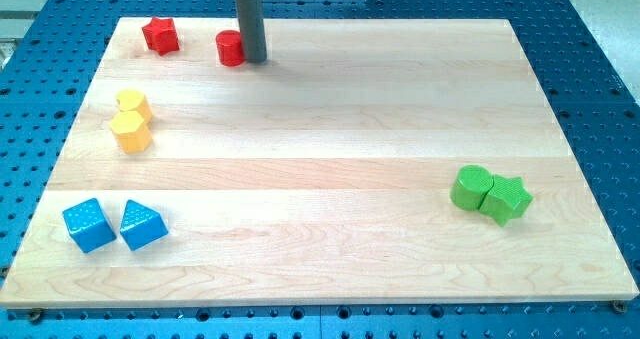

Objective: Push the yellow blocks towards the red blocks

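Two yellow blocks sit at the view's left: an upper yellow block [133, 104] touching a yellow hexagon [131, 132] below it. A red star [160, 35] lies at the top left. A red cylinder [231, 48] lies to its right. My tip [254, 60] stands right beside the red cylinder, on its right side, touching or nearly touching it. The tip is well up and right of the yellow blocks.
A blue cube [88, 225] and a blue triangular block [142, 225] sit at the bottom left. A green cylinder [468, 187] and a green star [506, 199] touch each other at the right. The wooden board [330, 129] lies on a blue perforated table.
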`<state>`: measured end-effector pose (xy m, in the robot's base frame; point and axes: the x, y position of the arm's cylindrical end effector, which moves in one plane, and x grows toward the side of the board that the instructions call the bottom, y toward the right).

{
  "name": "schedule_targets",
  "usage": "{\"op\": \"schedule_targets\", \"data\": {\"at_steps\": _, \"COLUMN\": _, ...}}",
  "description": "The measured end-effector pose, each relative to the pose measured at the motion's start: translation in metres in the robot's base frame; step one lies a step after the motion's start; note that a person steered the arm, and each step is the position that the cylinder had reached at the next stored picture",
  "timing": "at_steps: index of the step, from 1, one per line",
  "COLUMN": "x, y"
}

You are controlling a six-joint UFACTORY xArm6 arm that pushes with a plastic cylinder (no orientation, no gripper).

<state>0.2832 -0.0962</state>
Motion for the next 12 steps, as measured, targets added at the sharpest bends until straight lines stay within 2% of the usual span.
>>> {"op": "schedule_targets", "data": {"at_steps": 1, "x": -0.034, "y": -0.039}}
{"op": "schedule_targets", "data": {"at_steps": 2, "x": -0.017, "y": -0.046}}
{"op": "schedule_targets", "data": {"at_steps": 3, "x": 0.103, "y": -0.034}}
{"op": "schedule_targets", "data": {"at_steps": 4, "x": 0.196, "y": -0.109}}
{"op": "schedule_targets", "data": {"at_steps": 5, "x": 0.186, "y": -0.142}}
{"op": "schedule_targets", "data": {"at_steps": 6, "x": 0.166, "y": -0.112}}
{"op": "schedule_targets", "data": {"at_steps": 7, "x": 0.144, "y": -0.112}}
{"op": "schedule_targets", "data": {"at_steps": 8, "x": 0.101, "y": -0.112}}
{"op": "schedule_targets", "data": {"at_steps": 9, "x": 0.114, "y": -0.112}}
{"op": "schedule_targets", "data": {"at_steps": 11, "x": 0.072, "y": -0.112}}
{"op": "schedule_targets", "data": {"at_steps": 12, "x": 0.098, "y": -0.122}}
